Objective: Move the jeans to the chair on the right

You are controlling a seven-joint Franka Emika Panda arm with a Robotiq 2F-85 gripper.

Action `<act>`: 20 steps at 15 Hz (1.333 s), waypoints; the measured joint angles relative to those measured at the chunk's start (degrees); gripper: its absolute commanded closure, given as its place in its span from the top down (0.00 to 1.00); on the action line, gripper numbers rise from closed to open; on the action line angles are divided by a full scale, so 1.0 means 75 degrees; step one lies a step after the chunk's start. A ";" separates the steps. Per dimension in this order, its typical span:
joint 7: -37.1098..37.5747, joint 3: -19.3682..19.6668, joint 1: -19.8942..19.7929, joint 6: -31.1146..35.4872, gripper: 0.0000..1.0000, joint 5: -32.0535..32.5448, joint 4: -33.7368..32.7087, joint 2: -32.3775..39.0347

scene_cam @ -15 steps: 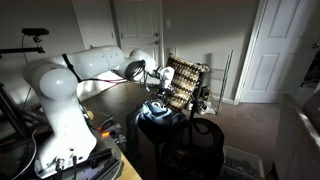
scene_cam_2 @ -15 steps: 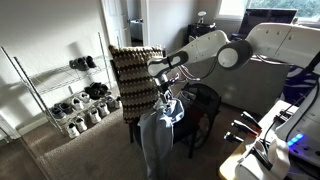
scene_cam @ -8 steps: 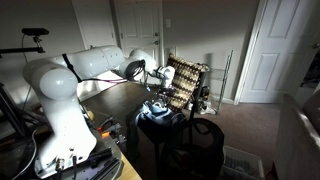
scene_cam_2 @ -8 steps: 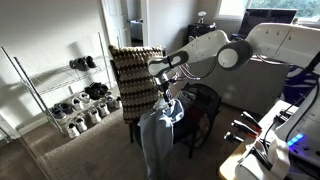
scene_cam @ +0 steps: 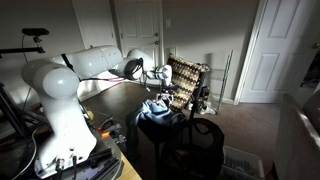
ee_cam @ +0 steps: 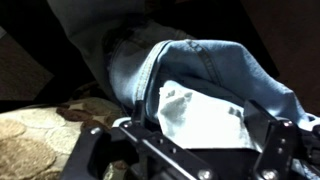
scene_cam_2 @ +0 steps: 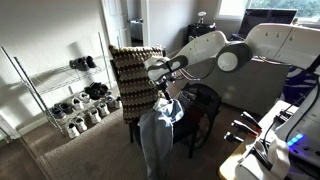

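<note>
The white arm (scene_cam: 95,62) reaches out over a chair. The jeans (scene_cam_2: 158,135) lie heaped on the dark chair (scene_cam_2: 204,102), one leg hanging off its front edge toward the floor. A patterned blanket hangs over the chair's back. The pincer (scene_cam_2: 162,92) hovers just above the heap with its jaws released, holding nothing. The wrist view shows a pale pocket lining (ee_cam: 205,115) right under it. Judging by this, the grasp, lift and carry are not yet done. Around them are white doors (scene_cam: 275,50), a wire shoe rack (scene_cam_2: 70,95) and carpeted floor (scene_cam_2: 80,155).
</note>
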State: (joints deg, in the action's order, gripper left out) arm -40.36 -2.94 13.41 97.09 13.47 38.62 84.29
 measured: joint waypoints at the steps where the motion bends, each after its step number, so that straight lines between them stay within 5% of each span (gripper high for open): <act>1: 0.0000 0.0048 0.0060 0.0200 1.00 0.0079 0.0000 0.0000; 5: 0.0009 0.0142 0.0185 0.0406 1.00 0.0122 0.0001 0.0007; 10: 0.0554 0.0215 0.0183 -0.0340 1.00 -0.0008 0.0005 0.0044; 20: 0.2156 -0.0628 -0.0555 -0.0236 1.00 -0.2012 0.0052 0.0072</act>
State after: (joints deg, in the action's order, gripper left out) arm -24.19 -7.65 9.25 95.32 -1.62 39.01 84.83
